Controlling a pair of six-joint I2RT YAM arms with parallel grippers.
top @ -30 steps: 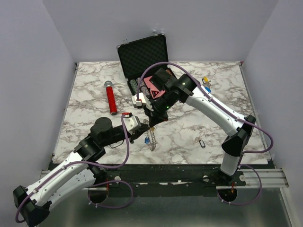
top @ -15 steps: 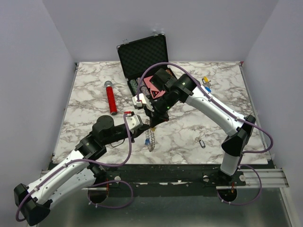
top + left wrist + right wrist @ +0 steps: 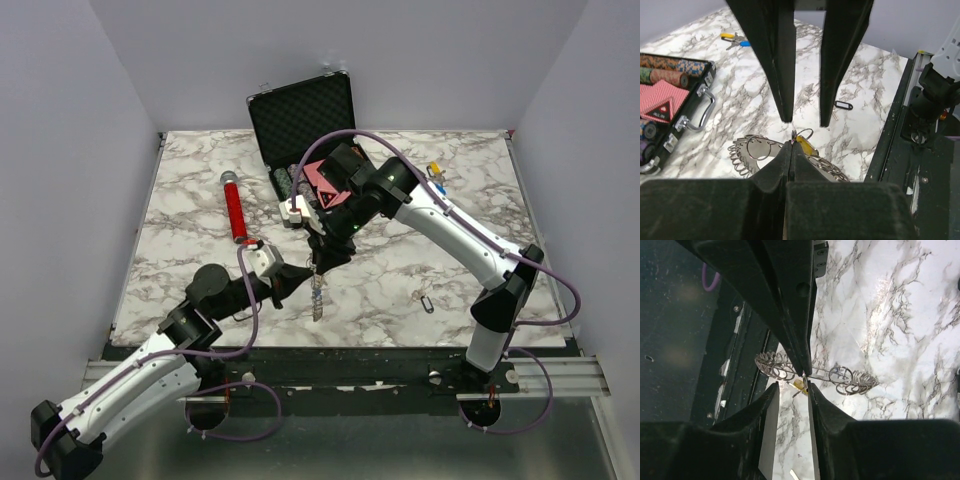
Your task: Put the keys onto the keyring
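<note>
We see the left arm stretched low from the near-left corner toward the table's middle. Its left gripper is clenched on the large silver metal keyring fringed with small silver wire rings, which it holds on edge over the grey-veined white marble table. The right arm arches in from the right. Its right gripper slants down just above that pinch, fingers released and parted. A small silver key with a yellow plastic tag sits at the ring beside the left fingertips.

Behind stands an open black case with red cards, and a red cylinder lies to the left. A black-tagged key lies well apart on the right.
</note>
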